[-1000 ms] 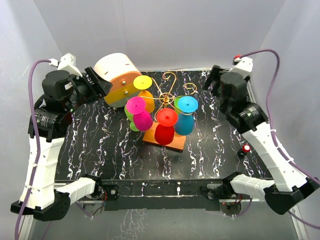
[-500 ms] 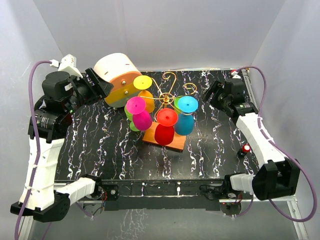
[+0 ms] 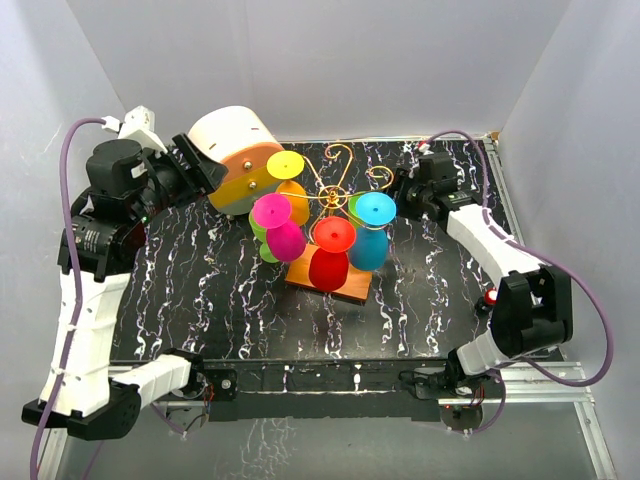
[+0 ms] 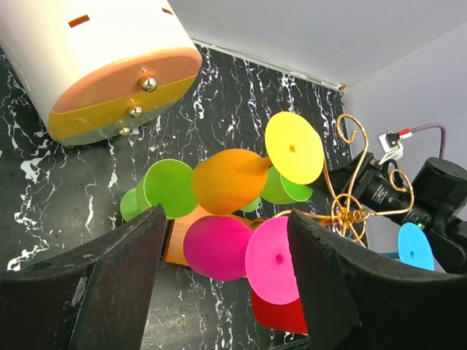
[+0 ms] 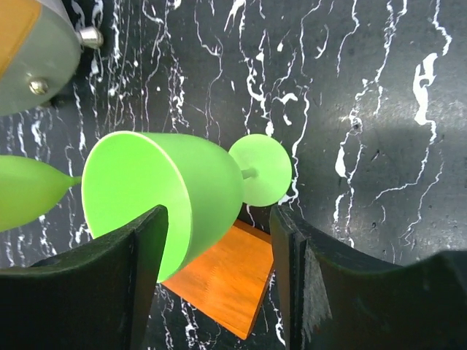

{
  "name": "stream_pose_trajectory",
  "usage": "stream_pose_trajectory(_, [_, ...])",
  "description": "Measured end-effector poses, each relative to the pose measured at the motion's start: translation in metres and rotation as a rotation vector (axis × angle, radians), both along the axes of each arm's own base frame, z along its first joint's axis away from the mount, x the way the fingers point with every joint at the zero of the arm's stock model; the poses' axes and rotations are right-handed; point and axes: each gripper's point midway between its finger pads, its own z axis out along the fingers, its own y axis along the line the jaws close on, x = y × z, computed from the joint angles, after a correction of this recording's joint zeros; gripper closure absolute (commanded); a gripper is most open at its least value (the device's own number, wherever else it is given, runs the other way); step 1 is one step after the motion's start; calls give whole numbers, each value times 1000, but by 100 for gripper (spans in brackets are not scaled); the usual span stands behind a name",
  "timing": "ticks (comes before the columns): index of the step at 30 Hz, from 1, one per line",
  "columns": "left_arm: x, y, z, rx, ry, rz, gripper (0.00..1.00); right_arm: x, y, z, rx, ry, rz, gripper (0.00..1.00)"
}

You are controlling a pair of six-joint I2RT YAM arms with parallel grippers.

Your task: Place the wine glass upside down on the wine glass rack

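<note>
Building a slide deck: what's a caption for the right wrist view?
Right gripper framing a green wine glass, the rack's orange base and black marbled table behind.

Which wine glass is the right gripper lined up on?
The green wine glass beside the blue one, on the rack's right side. It alone shows between the right gripper's spread fingers.

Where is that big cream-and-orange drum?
Overhead, the drum lies on its side at the table's far left, just left of the gold wire rack.
</note>
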Motion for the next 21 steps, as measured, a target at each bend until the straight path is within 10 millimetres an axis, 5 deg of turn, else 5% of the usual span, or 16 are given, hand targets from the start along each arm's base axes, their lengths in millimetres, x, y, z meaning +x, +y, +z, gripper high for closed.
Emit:
stream_pose_trajectory(6, [-1, 4, 1, 16, -7, 16, 33, -6, 7, -15, -113, 12, 20, 60])
stream_pose_trajectory(15, [-3, 6, 3, 22, -17, 18, 32, -3, -19, -24, -265, 15, -32, 99])
stream_pose_trajectory(21, [-4, 6, 4, 21, -21, 17, 31, -3, -28, -18, -300, -4, -66, 100])
